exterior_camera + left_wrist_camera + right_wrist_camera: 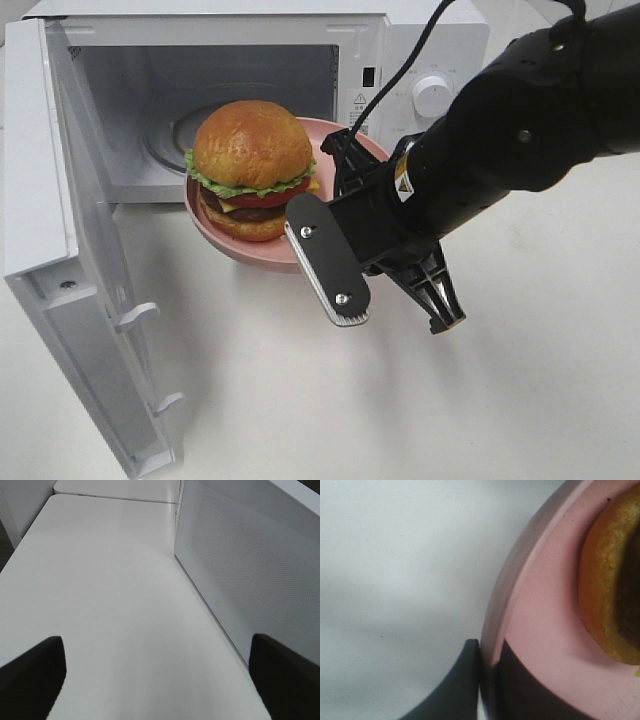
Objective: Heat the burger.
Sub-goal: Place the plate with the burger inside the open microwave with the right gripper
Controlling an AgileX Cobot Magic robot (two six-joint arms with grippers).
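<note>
The burger (252,165), with a golden-brown bun, green lettuce and dark filling, sits on a pink round plate (265,252). My right gripper (335,185) is shut on the plate's near right rim and holds the plate at the open front of the white microwave (250,70). In the right wrist view the fingers (470,680) pinch the plate's rim (545,605), and the burger's lower bun (610,580) shows at the edge. My left gripper (160,680) is open and empty above the white table (100,580). It is out of the exterior view.
The microwave's door (60,200) is swung wide open to the left. A glass turntable (175,135) lies inside. The control knob (432,95) is on the right panel. A white perforated panel (250,570) stands beside the left gripper.
</note>
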